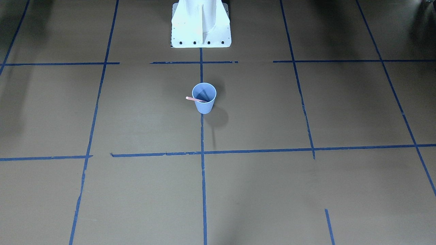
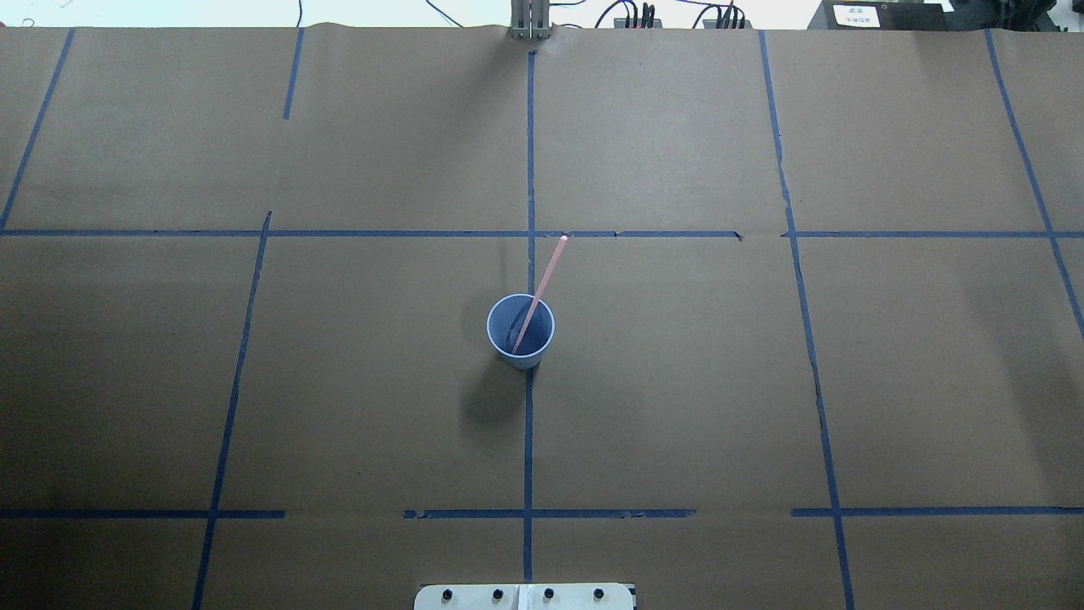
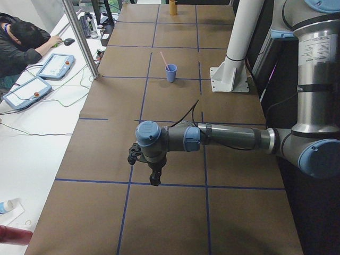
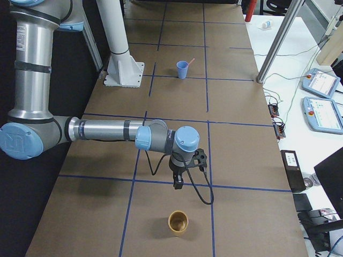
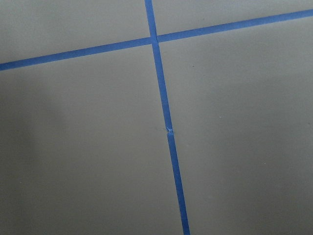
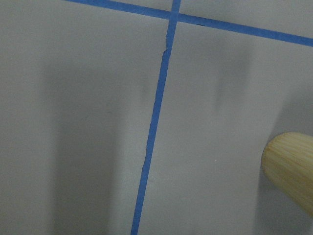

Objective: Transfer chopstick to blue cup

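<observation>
1. The blue cup (image 2: 520,330) stands upright in the middle of the table (image 2: 677,407), right on the centre strip of blue tape (image 2: 528,440). It is out in front of the robot's white post (image 1: 201,23).
2. The pink chopstick (image 2: 542,284) is in the cup. Its lower end rests inside near the bottom, and it leans on the rim with the upper part sticking well out. From overhead, the free end tilts away from the robot and a little toward its right side.
3. The left gripper (image 3: 154,182) shows only in the side view from the table's left end. It hangs pointing down, well above the paper, beside a tape line, at the end of the near arm, which reaches out over the table. It is well apart from the cup. From that angle I cannot tell how far its fingers are parted, but they hold nothing.
4. The right gripper (image 4: 177,186) shows only from the opposite end. It also points down, well above a tape line and far from the blue cup. I cannot tell its opening either, but it is empty too.
5. A wooden cup (image 4: 178,223) stands upright on the paper near the right gripper, apart from it.
6. A person (image 3: 21,40) sits at the side bench with a tablet (image 3: 57,65) close by.
</observation>
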